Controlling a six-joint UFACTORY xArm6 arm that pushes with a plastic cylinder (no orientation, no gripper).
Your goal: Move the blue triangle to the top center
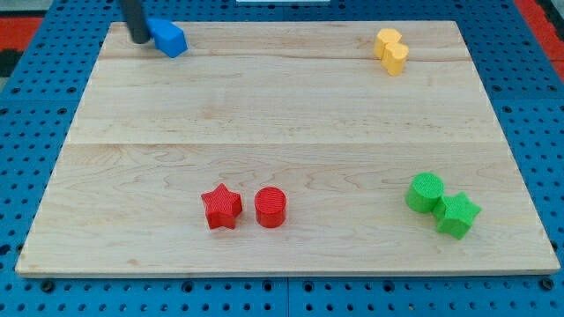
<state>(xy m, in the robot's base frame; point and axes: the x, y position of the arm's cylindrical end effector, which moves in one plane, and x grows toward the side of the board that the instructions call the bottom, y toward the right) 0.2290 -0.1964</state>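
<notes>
The blue triangle (169, 39) lies near the top left corner of the wooden board (282, 114). My tip (139, 39) is just left of the blue block, touching or nearly touching its left side. The dark rod rises from there out of the view's top edge.
Two yellow blocks lie at the top right. A red star (221, 207) and a red cylinder (270, 207) sit side by side at the bottom centre. A green cylinder (426, 192) and a green star (457, 215) touch at the bottom right.
</notes>
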